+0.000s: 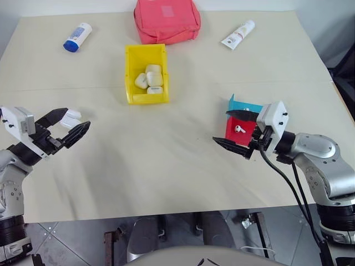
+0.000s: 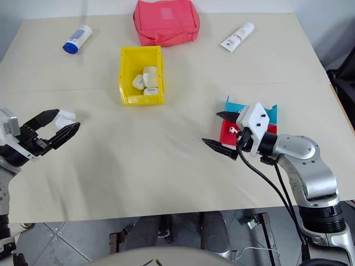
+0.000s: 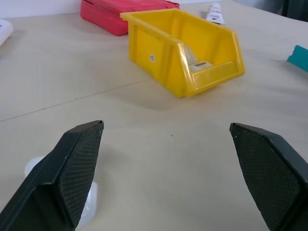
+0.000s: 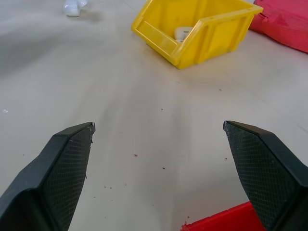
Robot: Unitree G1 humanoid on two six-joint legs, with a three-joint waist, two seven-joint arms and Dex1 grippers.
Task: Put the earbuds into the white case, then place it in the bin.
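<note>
Earbuds are lying at the right of the table: one earbud [image 1: 239,129] is sitting in the red tray [image 1: 244,133], its stem running roughly left to right, with a teal tray [image 1: 242,104] joined on the far side. That tray is lying just behind the right gripper [image 1: 237,128], whose black fingers are spreading wide with nothing between them, one over the tray's far edge and one nearer, pointing left. I judge this arm far the nearer to the earbud, which sits almost between its fingertips, so only a small dip toward the tray seems called for.

At the left edge, the white case [image 1: 72,117] is resting on the table just beyond the left gripper [image 1: 69,124], open as well and gripping nothing; the case is peeking past the far finger, so this arm looks better placed for it.

Farther off, near the table's middle, the yellow bin [image 1: 146,73] is already holding several white cases, its long axis running near to far. Beyond it a pink-red pouch [image 1: 166,20], a white tube [image 1: 238,34] and a blue-capped bottle [image 1: 77,37] are lying along the far edge.
</note>
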